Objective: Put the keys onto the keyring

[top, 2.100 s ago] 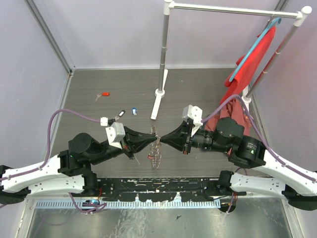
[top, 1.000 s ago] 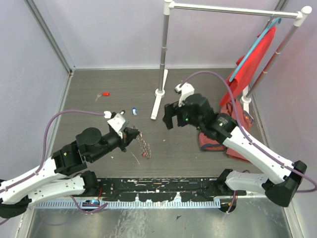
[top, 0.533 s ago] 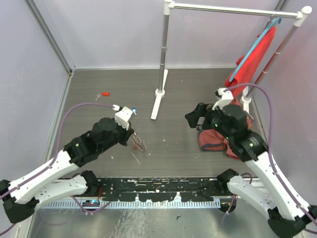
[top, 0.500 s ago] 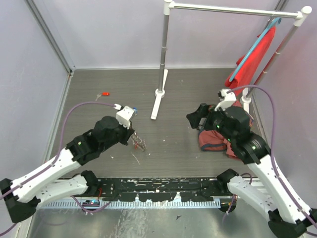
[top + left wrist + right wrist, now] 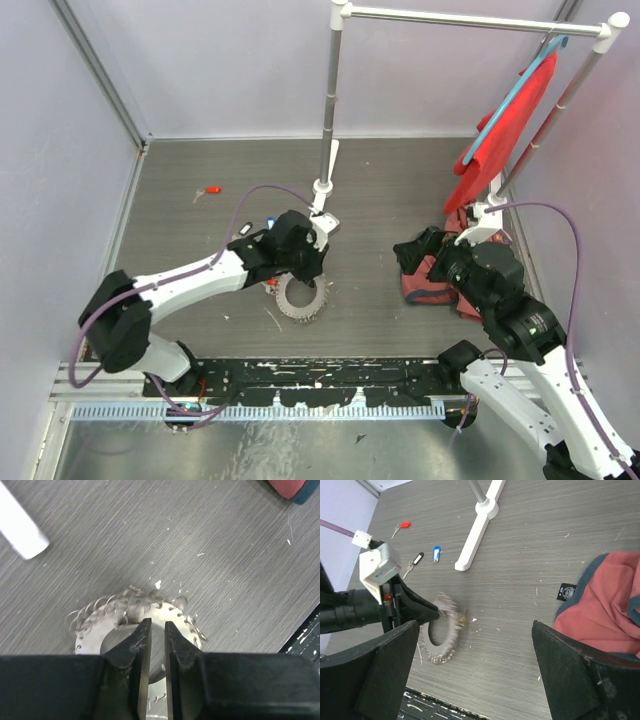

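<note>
The left fingers (image 5: pixel 158 627) are drawn in to a thin slit. They are at the pale flat band of the large thin grey metal keyring (image 5: pixel 300 299), with its spiky fringe of small silvery pieces, though any contact itself is hard to make out, so I cannot tell whether they are pinching it or have let go. The keyring lies on the grey wood-grain bench (image 5: pixel 380 190), close in front of the foot of the white tube stand (image 5: pixel 320 200). From the right wrist its top edge is blurred, so I cannot tell whether it rests fully flat. The right fingers (image 5: pixel 415 247) are spread wide and hold nothing, hanging over the crumpled red cloth (image 5: pixel 430 285), well apart from the keyring. The keys lie loose on the bench beyond it: a tiny blue-headed key (image 5: pixel 436 552) and a black-headed key (image 5: pixel 416 558) near each other, and a red-headed key (image 5: pixel 405 525) farther toward the back left. Another red-headed key is already on the keyring. The step looks like settling the keyring where both arms can work on it. To do that well, the ring should be down flat. Once the ring is free of them, the fingers should lift straight off, since the fringe looks likely to snag. The blue key is probably the easiest next pick, taken by its plastic head.
</note>
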